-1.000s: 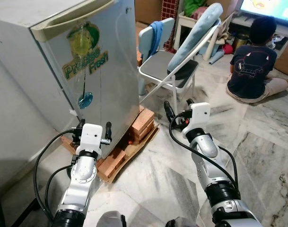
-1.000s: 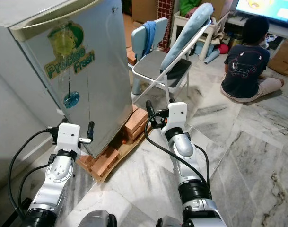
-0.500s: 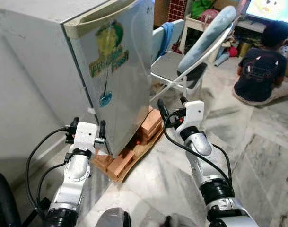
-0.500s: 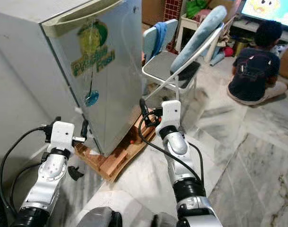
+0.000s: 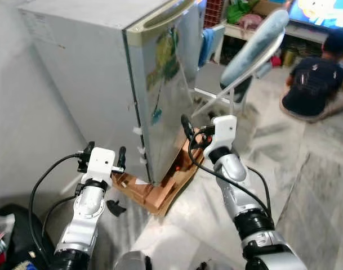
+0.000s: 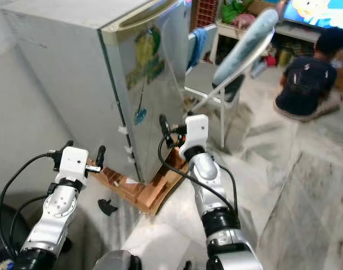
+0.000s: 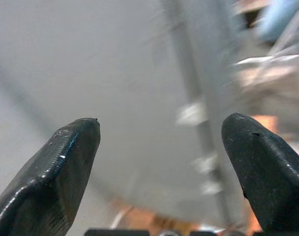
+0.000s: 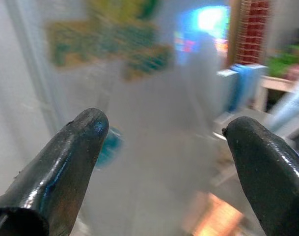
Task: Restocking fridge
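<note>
Left eye view: the fridge [image 5: 103, 73] stands shut on bricks [image 5: 154, 194] over cardboard, its door edge and top handle turned toward the robot. Both the left gripper [image 5: 102, 154] and the right gripper [image 5: 195, 128] are raised before it, fingers spread and empty, apparently squaring up to pull the door. Behind, a folding chair [image 5: 239, 79]; a person [image 5: 317, 79] sits on the floor.

A folding chair [image 5: 219, 84] stands on the marble floor [image 5: 317, 185], with a light blue cushion [image 5: 254, 39] leaning on it and a blue cloth [image 5: 206, 38] behind. A person [image 5: 316, 79] sits on the floor facing a lit screen [image 5: 323, 11]. A small black object [image 5: 115, 207] lies near the cardboard [image 5: 160, 194].
</note>
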### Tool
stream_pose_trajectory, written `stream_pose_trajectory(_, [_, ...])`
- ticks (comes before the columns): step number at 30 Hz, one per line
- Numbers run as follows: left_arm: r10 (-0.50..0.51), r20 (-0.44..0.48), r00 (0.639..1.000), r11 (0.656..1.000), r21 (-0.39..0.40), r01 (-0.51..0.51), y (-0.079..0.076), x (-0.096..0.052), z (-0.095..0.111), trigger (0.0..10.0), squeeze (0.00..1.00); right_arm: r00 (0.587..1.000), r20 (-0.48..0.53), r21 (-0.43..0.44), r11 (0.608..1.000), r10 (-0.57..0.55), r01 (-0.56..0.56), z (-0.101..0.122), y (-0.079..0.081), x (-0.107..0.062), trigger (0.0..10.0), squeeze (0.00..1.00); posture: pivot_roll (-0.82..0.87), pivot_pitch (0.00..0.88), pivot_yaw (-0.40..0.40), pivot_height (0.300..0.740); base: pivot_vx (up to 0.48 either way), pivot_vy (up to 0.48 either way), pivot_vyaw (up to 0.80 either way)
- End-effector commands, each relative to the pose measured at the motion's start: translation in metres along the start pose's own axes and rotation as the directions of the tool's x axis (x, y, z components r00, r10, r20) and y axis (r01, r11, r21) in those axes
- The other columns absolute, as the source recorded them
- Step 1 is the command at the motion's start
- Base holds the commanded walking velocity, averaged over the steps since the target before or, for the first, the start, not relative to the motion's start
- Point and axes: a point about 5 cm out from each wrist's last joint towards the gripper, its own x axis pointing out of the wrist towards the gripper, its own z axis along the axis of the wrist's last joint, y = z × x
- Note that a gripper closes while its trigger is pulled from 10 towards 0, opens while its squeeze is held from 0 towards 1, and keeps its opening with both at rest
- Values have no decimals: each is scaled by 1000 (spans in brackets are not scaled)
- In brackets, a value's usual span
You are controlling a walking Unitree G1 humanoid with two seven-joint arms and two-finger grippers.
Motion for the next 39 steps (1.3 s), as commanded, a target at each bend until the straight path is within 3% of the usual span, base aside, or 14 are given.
stream_pose_trajectory(1, [-36, 26, 999, 999, -2, 36, -6, 0, 4, 10000, 0, 1000, 8, 2, 1000, -17, 17, 2, -3, -1, 10000, 0, 128, 21, 14, 740, 0, 0, 0])
stream_pose_trajectory(10, [-16, 48, 999, 999, -38, 18, -6, -6, 5, 10000, 0, 999, -23, 5, 1000, -27, 27, -7, -5, -17, 10000, 0, 131, 23, -5, 740, 0, 0, -205])
stream_pose_trajectory(20, [77, 73, 994, 993, -91, -71, 9, -11, 6, 10000, 0, 984, -44, -72, 983, -170, 167, -7, -27, -70, 10000, 0, 109, 40, -6, 740, 0, 0, -425])
stream_pose_trajectory(23, [77, 80, 994, 993, -99, -69, 10, -13, 6, 10000, 0, 979, -54, -81, 978, -196, 192, -9, -31, -78, 10000, 0, 103, 44, 0, 740, 0, 0, 0])
stream_pose_trajectory(39, [77, 90, 993, 990, -128, -65, 7, -13, 8, 10000, 0, 981, -78, -89, 982, -176, 169, -4, -27, -75, 10000, 0, 103, 54, -4, 740, 418, 0, -553])
